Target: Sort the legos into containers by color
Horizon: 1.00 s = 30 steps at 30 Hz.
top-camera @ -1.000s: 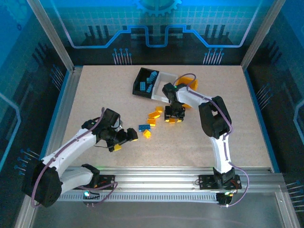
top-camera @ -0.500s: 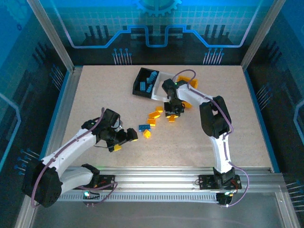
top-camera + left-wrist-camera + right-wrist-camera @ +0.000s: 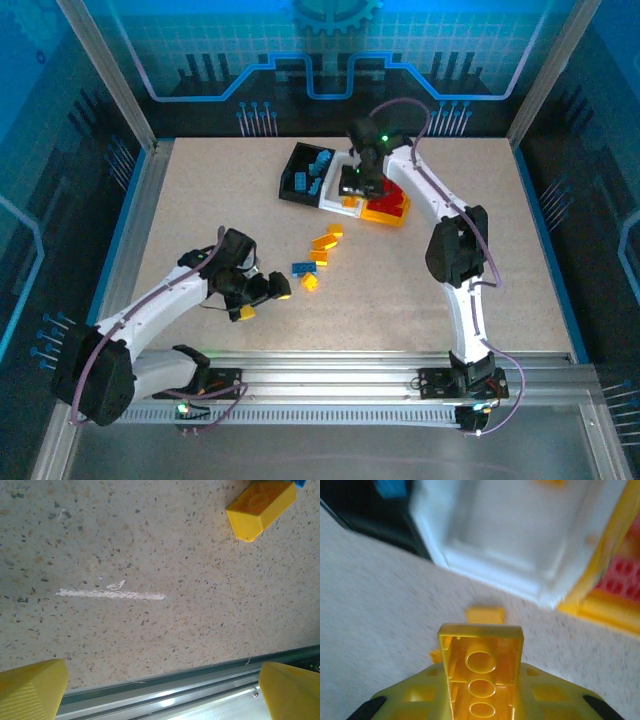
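The three bins (image 3: 330, 202) stand joined in a row at the far middle of the worktop (image 3: 200, 200). My right pincer (image 3: 353, 188) hangs above them, about where the middle bin (image 3: 520, 525) meets the right bin (image 3: 615, 555), with one lego (image 3: 481, 670) between its fingers. Legos lie in the left bin (image 3: 290, 190) and the right bin. Nearer me, loose legos (image 3: 322, 248) lie on the worktop, just right of my left pincer (image 3: 262, 295).

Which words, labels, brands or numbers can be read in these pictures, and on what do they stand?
None can be read.
The back wall bears only a gear sign and line patterns, no letters.
The yellow brick and the bins show no print; the right wrist view is blurred.
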Each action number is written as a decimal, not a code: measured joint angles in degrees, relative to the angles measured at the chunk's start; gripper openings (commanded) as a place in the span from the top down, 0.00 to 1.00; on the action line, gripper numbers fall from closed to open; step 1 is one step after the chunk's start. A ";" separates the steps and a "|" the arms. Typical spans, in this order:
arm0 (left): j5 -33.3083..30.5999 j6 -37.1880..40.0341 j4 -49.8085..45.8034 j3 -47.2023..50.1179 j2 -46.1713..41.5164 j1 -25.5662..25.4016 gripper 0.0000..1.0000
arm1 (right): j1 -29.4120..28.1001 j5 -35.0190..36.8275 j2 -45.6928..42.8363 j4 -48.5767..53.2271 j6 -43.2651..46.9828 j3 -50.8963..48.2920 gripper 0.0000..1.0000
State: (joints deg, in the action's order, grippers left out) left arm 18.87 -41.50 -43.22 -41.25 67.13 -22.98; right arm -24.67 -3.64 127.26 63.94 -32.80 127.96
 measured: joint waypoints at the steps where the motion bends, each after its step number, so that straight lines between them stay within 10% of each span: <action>1: 0.00 0.04 -0.09 -0.22 0.02 0.00 0.01 | 0.48 -0.11 1.33 0.17 -0.02 3.15 0.72; 7: -0.07 0.15 -2.03 -1.27 0.00 0.00 0.01 | 4.04 -2.73 12.72 0.11 -1.62 16.17 0.68; 12: -0.48 0.52 -3.96 -1.40 -0.33 0.00 0.01 | 5.42 -6.03 17.33 -1.16 -3.21 16.26 0.45; 30: -0.35 -0.42 1.70 -1.36 1.31 0.00 0.01 | -6.47 -2.05 -1.38 1.16 4.26 -8.44 0.19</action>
State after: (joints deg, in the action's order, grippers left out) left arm 18.52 -41.91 -41.52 -42.61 68.45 -22.98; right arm -31.14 -5.69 125.89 65.10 -28.53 119.52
